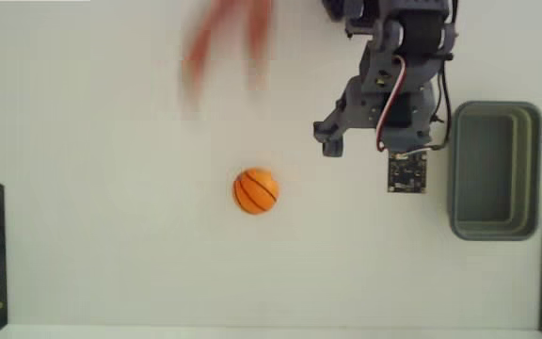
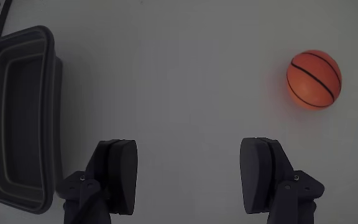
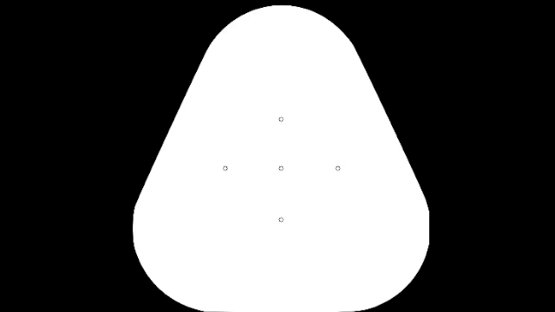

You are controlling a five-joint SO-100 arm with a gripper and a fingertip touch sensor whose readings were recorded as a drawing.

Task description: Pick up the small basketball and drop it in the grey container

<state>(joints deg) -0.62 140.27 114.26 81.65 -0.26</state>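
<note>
Near the middle of the white table (image 1: 111, 235), a little toward its front edge in the fixed view, the small basketball (image 1: 256, 191) rests on the bare surface, orange with thin black seam lines. At the table's right edge in that view sits the grey container (image 1: 494, 169), a rectangular tub with rounded corners and a thick rim, its long side running along the edge; nothing shows inside it. Between the two, closer to the container, the arm (image 1: 389, 85) reaches in from the far edge. A small circuit board (image 1: 407, 171) hangs at its lower end, just beside the container's left wall.

From the wrist view, the gripper (image 2: 194, 171) is spread wide, its two dark fingers (image 2: 118, 174) well apart with only bare table between them and nothing held. There the ball (image 2: 314, 79) lies toward the upper right, well clear of the fingers, and the container (image 2: 17, 118) fills the left side. A blurred reddish streak (image 1: 224, 47) shows near the far edge in the fixed view; what it is cannot be told.
</note>
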